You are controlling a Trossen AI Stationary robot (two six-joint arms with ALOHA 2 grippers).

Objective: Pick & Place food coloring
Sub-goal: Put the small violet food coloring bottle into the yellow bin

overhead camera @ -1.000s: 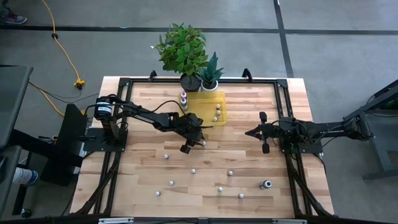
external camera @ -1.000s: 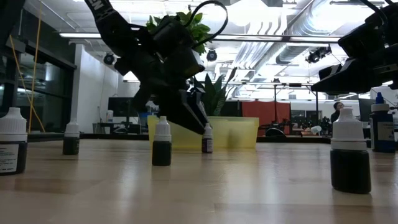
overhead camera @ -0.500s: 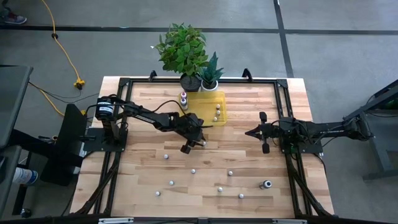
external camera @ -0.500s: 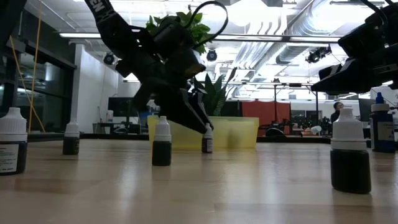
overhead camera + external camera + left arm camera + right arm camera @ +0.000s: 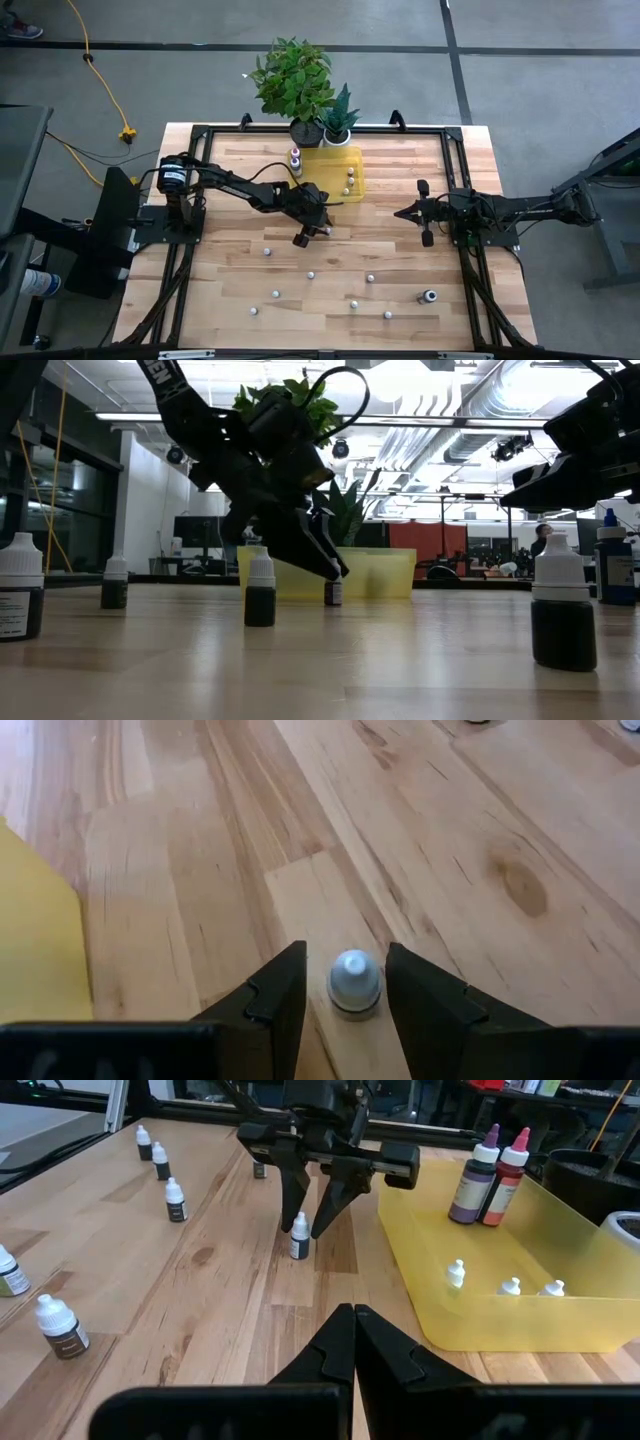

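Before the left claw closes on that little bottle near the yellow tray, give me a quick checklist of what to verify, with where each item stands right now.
1. Small bottle sits between the left claw's fingers: ok.
2. Bottle upright on the table: ok.
3. Fingers not yet touching the bottle, a gap showing on both sides: ok.
4. Claw low enough to grip the body below the cap: cannot tell.
5. Yellow tray beside the bottle, with free floor left: ok.
6. Right claw shut, waiting at the table's right side, away from the bottle: ok.
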